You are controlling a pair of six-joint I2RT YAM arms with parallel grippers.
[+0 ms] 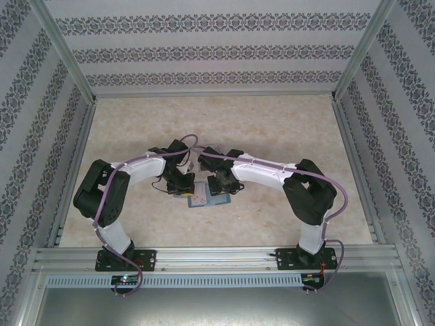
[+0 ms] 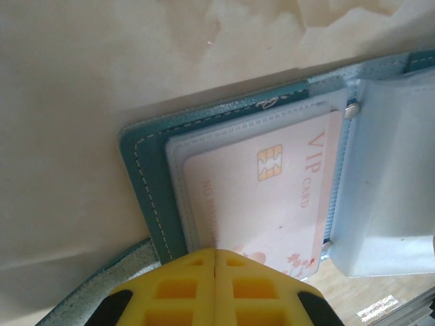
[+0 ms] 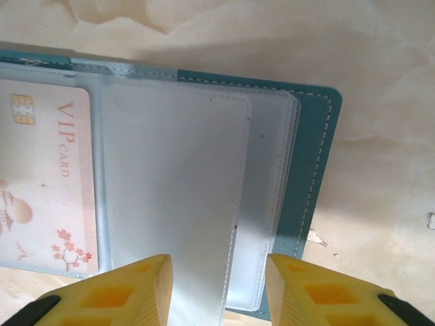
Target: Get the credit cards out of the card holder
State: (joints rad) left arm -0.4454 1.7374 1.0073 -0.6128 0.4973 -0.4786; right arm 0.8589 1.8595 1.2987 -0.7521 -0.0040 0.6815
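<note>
I see the card holder (image 1: pixel 212 201) lying open on the worktop (image 2: pixel 81 81) between my arms; a pale pink credit card (image 2: pixel 272 197) sits in its left panel; my left hand (image 2: pixel 215 261) is clenched at that card's edge; my right hand (image 3: pixel 216 263) is released, straddling the clear sleeves (image 3: pixel 177 176).

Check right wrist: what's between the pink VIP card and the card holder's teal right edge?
Overlapping clear plastic sleeves, apparently empty, from VIP card to card holder edge; right wrist view.
</note>
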